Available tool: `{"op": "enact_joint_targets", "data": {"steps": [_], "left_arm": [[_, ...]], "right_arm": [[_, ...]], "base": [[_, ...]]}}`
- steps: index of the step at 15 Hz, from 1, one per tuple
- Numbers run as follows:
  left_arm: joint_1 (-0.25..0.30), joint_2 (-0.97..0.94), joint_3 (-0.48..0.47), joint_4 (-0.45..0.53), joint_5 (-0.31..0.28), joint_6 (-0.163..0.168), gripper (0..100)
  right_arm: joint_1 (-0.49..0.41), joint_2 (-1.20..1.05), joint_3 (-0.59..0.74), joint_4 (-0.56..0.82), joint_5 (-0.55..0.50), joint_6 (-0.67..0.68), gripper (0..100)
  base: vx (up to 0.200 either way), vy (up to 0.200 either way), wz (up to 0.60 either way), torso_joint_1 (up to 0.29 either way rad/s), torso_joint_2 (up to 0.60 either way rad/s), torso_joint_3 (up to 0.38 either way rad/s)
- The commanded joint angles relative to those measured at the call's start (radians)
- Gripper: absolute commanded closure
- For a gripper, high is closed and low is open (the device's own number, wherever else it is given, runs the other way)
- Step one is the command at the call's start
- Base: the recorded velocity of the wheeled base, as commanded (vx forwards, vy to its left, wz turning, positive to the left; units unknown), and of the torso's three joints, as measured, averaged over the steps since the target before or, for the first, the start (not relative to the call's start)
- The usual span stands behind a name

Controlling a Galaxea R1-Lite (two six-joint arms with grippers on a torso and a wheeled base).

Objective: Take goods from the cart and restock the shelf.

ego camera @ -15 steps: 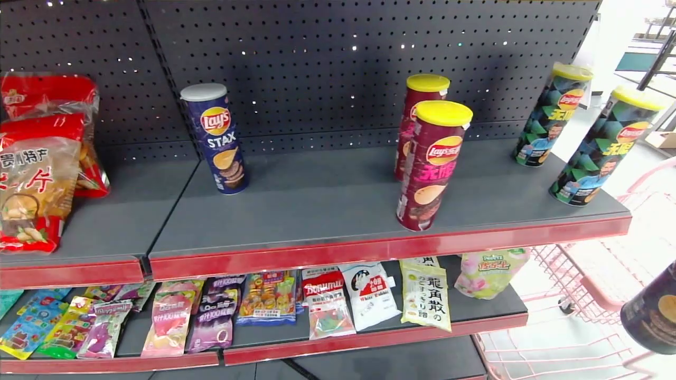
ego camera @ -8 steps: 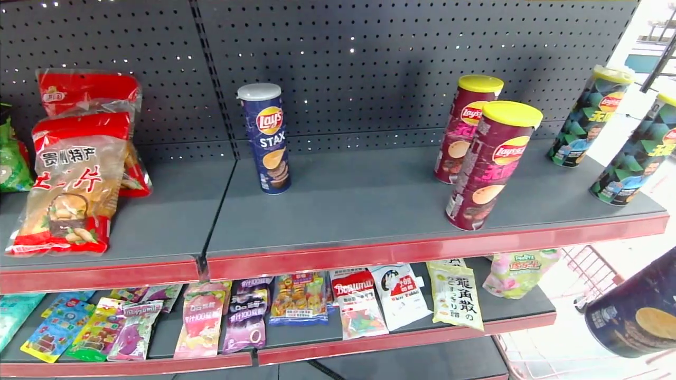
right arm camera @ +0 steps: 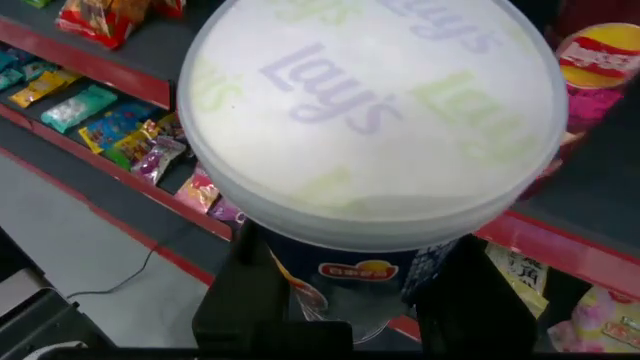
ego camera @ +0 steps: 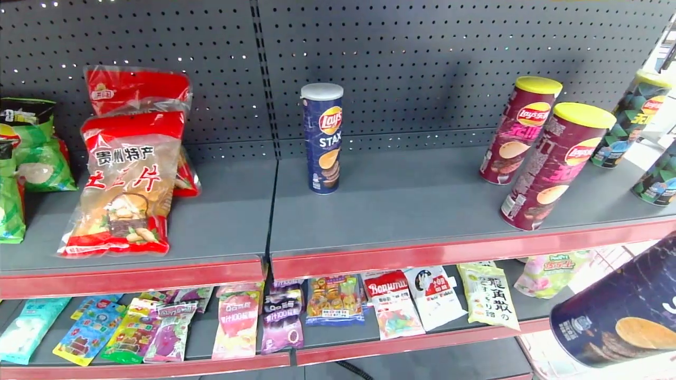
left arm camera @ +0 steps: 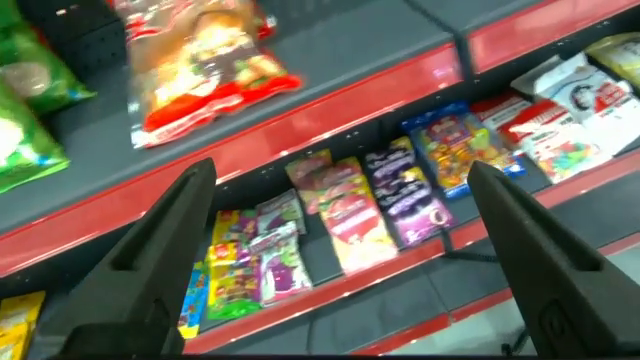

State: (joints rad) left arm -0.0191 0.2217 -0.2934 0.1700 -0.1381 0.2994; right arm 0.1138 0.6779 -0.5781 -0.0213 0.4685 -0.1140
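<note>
Where our right claw (right arm camera: 355, 295) is clamped around a dark blue can (ego camera: 618, 311) with a white lid, we see that can at four o'clock in the head view, off the shelf (ego camera: 422, 203) and in front of its red edge. On the upper board a second blue can (ego camera: 322, 138) stands upright near the middle, with two maroon cans (ego camera: 554, 163) at its three o'clock and red bags (ego camera: 127, 179) at its nine o'clock. Our left claw (left arm camera: 340, 250) hangs with its fingers wide apart and nothing between them, facing the sachets (left arm camera: 350, 210) on the lower board.
</note>
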Motion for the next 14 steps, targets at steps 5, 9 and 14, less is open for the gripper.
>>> {"op": "enact_joint_targets", "data": {"steps": [5, 9, 14], "left_arm": [[-0.004, 0.021, -0.01, 0.0, 0.003, 0.0, 0], [-0.004, 0.028, -0.01, 0.0, 0.003, 0.001, 0], [-0.004, 0.027, -0.01, 0.0, 0.002, 0.003, 0]], "right_arm": [[0.078, 0.011, -0.008, 0.0, -0.002, -0.024, 100], [0.118, 0.026, -0.017, 0.001, -0.005, -0.038, 100], [0.127, 0.026, -0.017, 0.001, -0.005, -0.042, 100]], "base": [[0.0, 0.0, 0.0, 0.0, 0.0, 0.0], [0.2, 0.0, 0.0, -0.006, 0.0, 0.004], [0.08, 0.0, 0.0, 0.005, 0.0, 0.001]]}}
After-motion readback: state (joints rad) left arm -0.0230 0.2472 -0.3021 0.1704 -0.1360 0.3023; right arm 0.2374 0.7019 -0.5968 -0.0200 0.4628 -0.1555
